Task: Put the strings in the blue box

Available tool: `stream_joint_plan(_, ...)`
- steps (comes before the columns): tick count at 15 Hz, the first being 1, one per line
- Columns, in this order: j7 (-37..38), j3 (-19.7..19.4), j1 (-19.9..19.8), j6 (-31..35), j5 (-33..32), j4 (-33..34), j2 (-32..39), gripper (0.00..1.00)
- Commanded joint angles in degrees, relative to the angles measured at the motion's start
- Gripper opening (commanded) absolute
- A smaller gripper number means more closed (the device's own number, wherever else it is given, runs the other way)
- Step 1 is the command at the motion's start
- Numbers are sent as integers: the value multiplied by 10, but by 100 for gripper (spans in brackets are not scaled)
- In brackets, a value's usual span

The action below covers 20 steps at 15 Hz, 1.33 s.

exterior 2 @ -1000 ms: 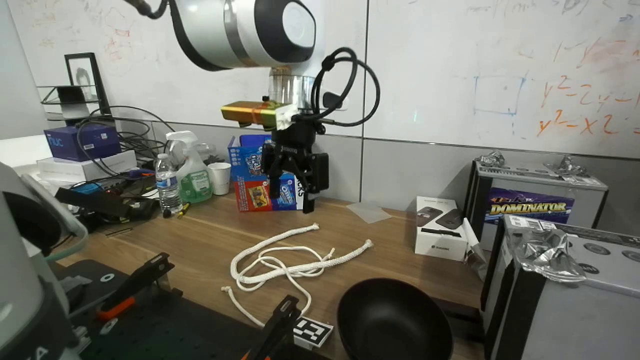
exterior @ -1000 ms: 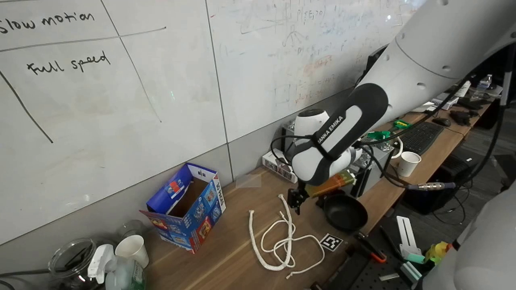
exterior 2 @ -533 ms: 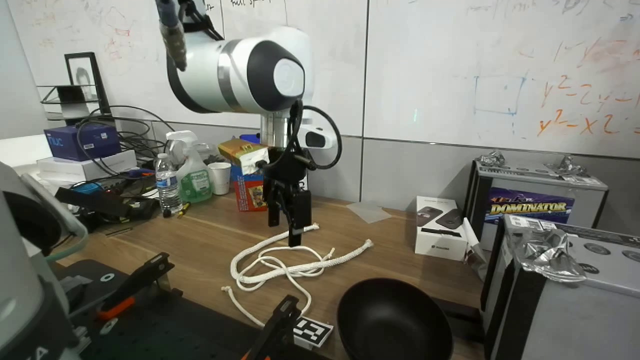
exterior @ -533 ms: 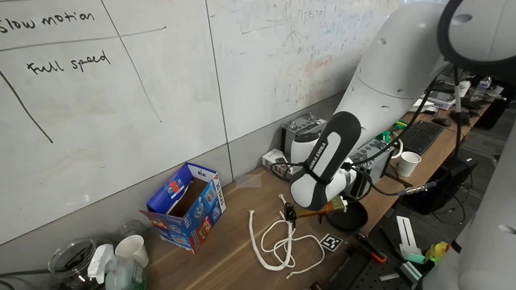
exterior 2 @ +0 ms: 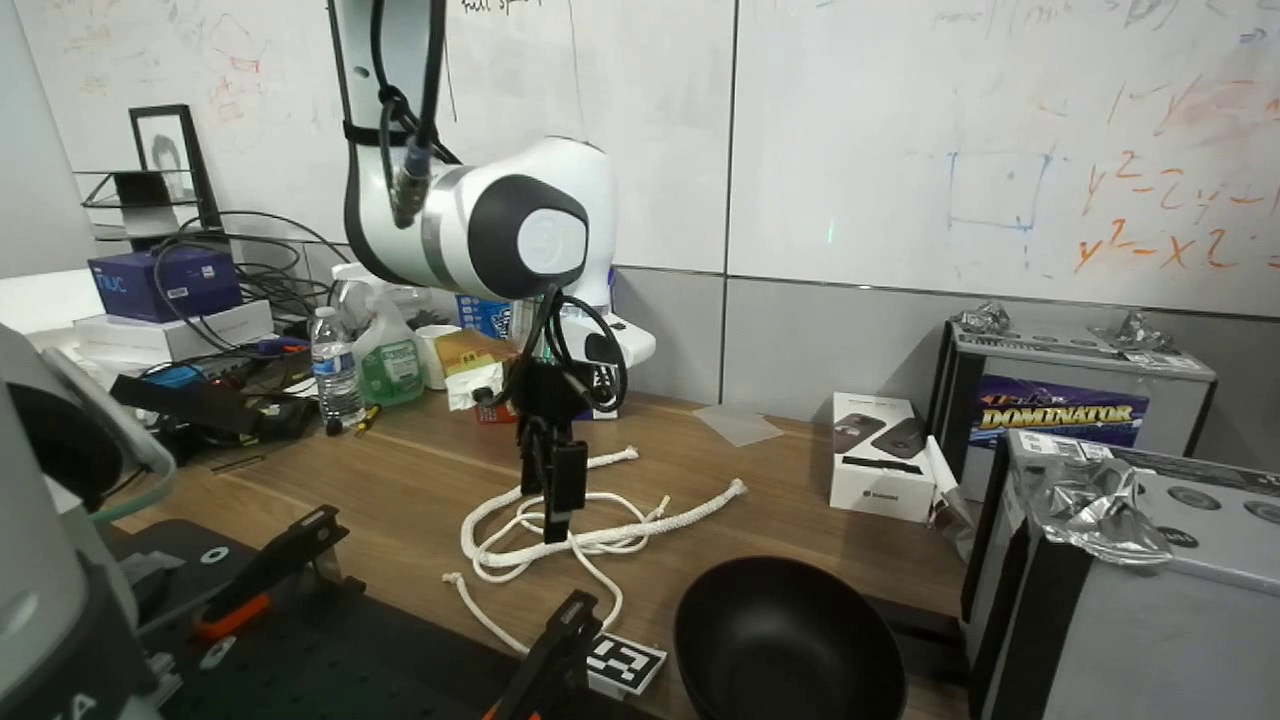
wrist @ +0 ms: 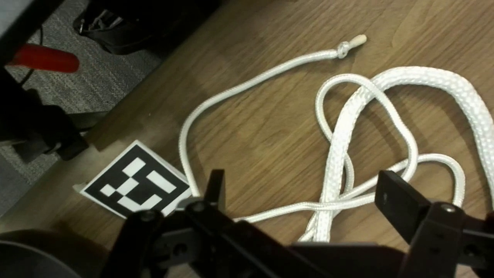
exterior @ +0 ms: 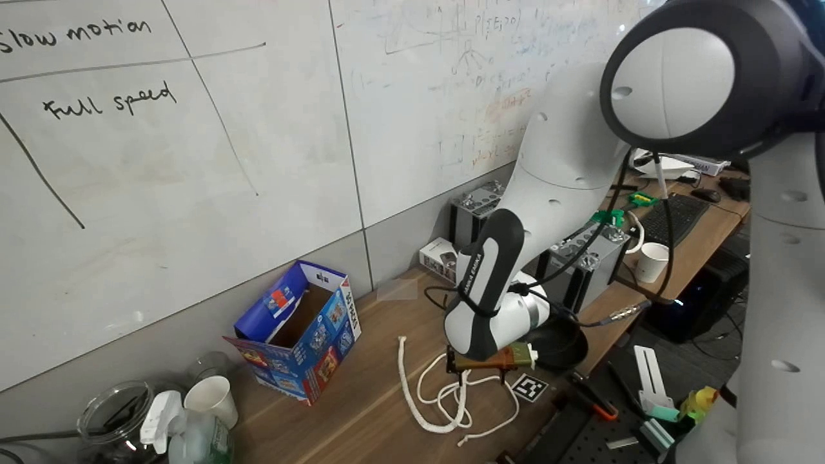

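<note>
The strings (exterior: 405, 380) are white cords of thick and thin kinds, lying in loose loops on the wooden table. They show in both exterior views (exterior 2: 690, 515) and fill much of the wrist view (wrist: 335, 162). The blue box (exterior: 322, 341) stands open-topped against the wall with its flaps up; in an exterior view (exterior 2: 482, 315) the arm hides most of it. My gripper (exterior 2: 545, 512) points down over the strings, apart from the box. In the wrist view the gripper (wrist: 303, 183) is open, with crossing cords seen between its fingers and nothing held. I cannot tell its exact height.
A black pan (exterior 2: 790, 640) sits near the strings, beside a printed marker (exterior 2: 625, 662). Grey metal devices (exterior 2: 1110, 580) and a white box (exterior 2: 880, 480) stand along the wall. A spray bottle (exterior 2: 390, 365) and a paper cup (exterior: 213, 403) stand near the blue box.
My gripper has come down from high above the table to low over the strings, shifting toward the middle of the loops. The strings and blue box have not moved.
</note>
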Motion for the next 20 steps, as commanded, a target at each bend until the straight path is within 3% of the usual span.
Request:
stream_joint_plan(1,-35,33,-13,24,63,34,38,100)
stream_joint_plan(4,-44,42,-10,40,93,56,62,100)
stream_joint_plan(11,-9,22,4,63,133,107,124,100)
stream_joint_plan(20,-2,22,4,86,158,124,159,100)
